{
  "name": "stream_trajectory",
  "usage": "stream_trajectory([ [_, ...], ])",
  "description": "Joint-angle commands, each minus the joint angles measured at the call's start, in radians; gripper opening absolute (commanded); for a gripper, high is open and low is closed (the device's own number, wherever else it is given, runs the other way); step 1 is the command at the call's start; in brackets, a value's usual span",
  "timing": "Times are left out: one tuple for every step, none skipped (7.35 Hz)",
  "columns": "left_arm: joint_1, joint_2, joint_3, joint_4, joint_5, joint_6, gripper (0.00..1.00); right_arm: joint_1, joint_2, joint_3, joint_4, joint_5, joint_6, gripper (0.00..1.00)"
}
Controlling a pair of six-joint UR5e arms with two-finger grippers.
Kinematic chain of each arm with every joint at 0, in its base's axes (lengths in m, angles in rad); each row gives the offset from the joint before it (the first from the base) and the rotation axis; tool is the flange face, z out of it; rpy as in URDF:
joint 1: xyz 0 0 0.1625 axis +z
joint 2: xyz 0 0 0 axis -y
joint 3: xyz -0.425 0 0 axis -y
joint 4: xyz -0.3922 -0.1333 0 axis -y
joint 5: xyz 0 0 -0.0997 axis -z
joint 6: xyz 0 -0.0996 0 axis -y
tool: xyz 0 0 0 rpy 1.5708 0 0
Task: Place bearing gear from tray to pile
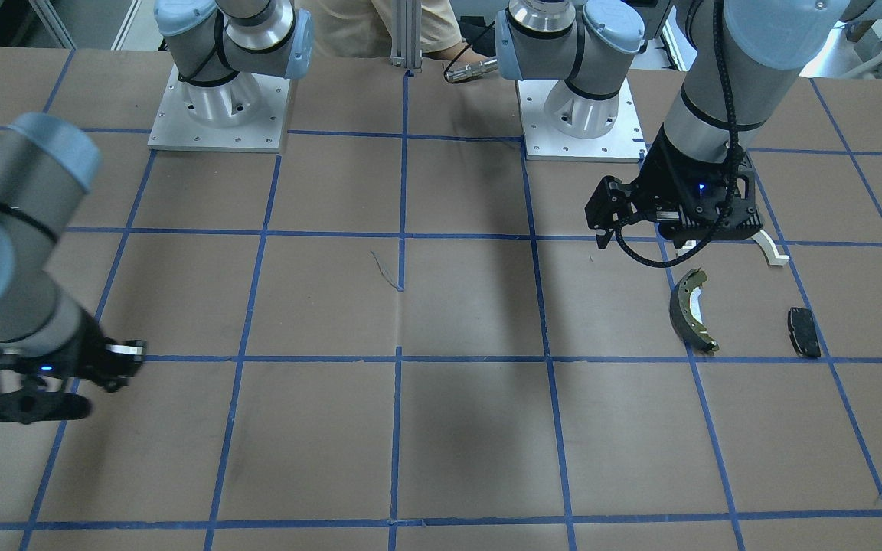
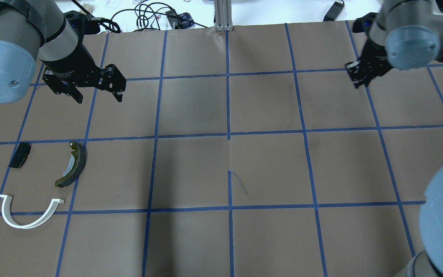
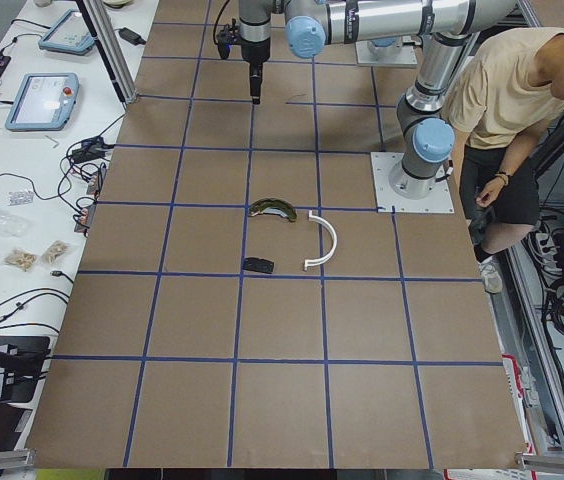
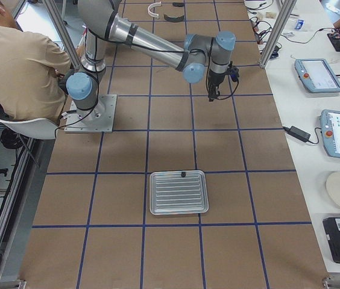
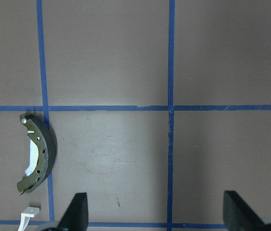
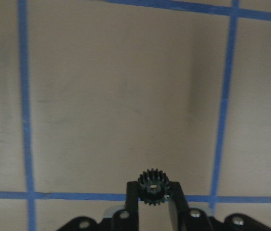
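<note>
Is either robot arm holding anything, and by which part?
The right tool pinches a small black gear by its toothed rim; the left tool is empty.

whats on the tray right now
The tray shows bare ribbed metal, plus one small dark thing at its rim, too small to identify. Nothing covers it in the right side view; overhead only a corner shows.

Layout, overhead view. The brake shoe (image 2: pixel 72 164) lies on the table (image 2: pixel 267 169), with the brake pad (image 2: pixel 20 155) near it to its left and the arch (image 2: pixel 24 226) nearer the robot. The tray (image 4: pixel 178 195) lies well apart, to the shoe's right.
</note>
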Motion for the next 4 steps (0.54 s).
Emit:
stream_trajectory([
  [0.0, 0.003, 0.0, -0.001, 0.0, 0.0, 1.0, 0.27, 0.03, 0.005, -0.008, 0.089, 0.366, 0.0],
  [0.0, 0.002, -0.002, -0.002, 0.001, 0.0, 1.0, 0.371, 0.065, 0.005, -0.041, 0.114, 0.496, 0.0],
  [0.0, 0.002, -0.002, -0.001, 0.001, 0.002, 1.0, 0.461, 0.111, 0.005, -0.11, 0.116, 0.596, 0.0],
  [0.0, 0.002, -0.002, 0.001, 0.001, 0.002, 1.0, 0.51, 0.15, 0.005, -0.15, 0.131, 0.655, 0.03],
])
